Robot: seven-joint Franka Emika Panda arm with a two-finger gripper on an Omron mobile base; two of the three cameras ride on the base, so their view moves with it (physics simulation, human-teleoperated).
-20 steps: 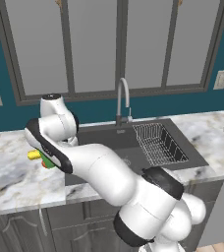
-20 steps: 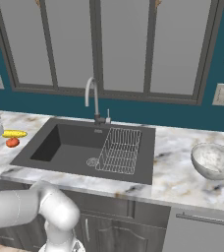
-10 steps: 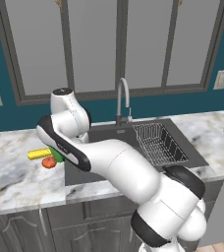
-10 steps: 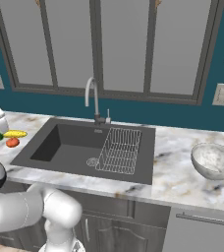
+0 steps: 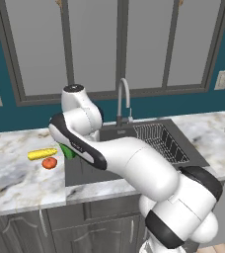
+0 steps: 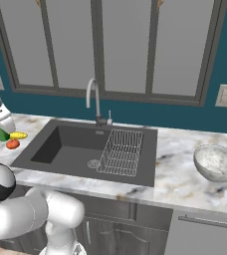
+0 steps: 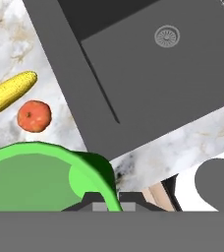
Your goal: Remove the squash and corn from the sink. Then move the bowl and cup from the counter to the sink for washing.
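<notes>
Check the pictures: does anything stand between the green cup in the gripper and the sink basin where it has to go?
Nothing visible does. The gripper is shut on the cup above the counter's edge; the sink is bare there, the wire rack at its far side.

Corn and squash out of the sink; cup lifted.
You see yellow corn (image 5: 42,154) beside red squash (image 5: 49,163) on the marbled surface (image 5: 16,178) left of the dark sink (image 6: 75,147); green cup (image 7: 45,177) raised to the right of them; speckled bowl (image 6: 217,163) sits upright right of the sink.
</notes>
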